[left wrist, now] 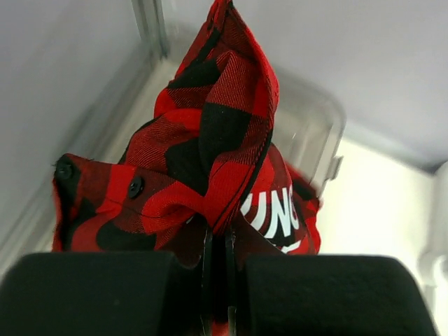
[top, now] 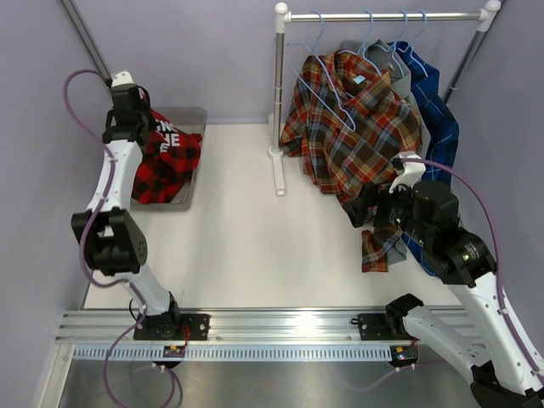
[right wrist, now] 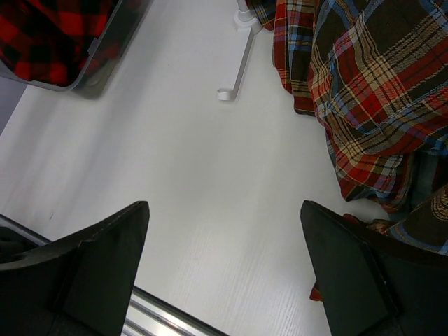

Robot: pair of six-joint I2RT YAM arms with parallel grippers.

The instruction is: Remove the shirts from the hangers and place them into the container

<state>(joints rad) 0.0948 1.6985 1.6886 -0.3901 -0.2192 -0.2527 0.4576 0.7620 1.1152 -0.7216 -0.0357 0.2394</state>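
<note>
White table (top: 255, 246), grey-lilac walls on three sides; aluminium rail (top: 289, 323) along the near edge carrying both arm bases.

Item 1. Right gripper (right wrist: 224, 206): fingers spread wide, nothing between them, only bare tabletop beneath. Just off its right finger hangs the lower hem of the orange-red-blue plaid shirt (right wrist: 378, 84); whether cloth and finger touch cannot be told. Ahead of the fingers and slightly left stands the white foot of the rack (right wrist: 238, 70).

Item 2. Left gripper (left wrist: 218, 241): fingers pressed together, pinching a fold of the red-black plaid shirt (left wrist: 210, 140). The cloth rises in a peak beyond the fingertips, white lettering showing to the right of the pinch, two black buttons to the left.

Item 3. Container (left wrist: 308, 133): translucent grey tub, directly under and beyond the left gripper, at the far left of the table. The rest of the red-black shirt lies bunched inside it.

Item 4. Rack rail (top: 382, 15): far beyond the right gripper. Light-blue hangers (top: 327, 85) hook over it, one lying across the front of the orange plaid shirt. Behind that shirt, further right of the gripper, hang the grey shirt (top: 399, 76) and the blue plaid shirt (top: 438, 110), both on the rail, the blue one reaching lowest.
</note>
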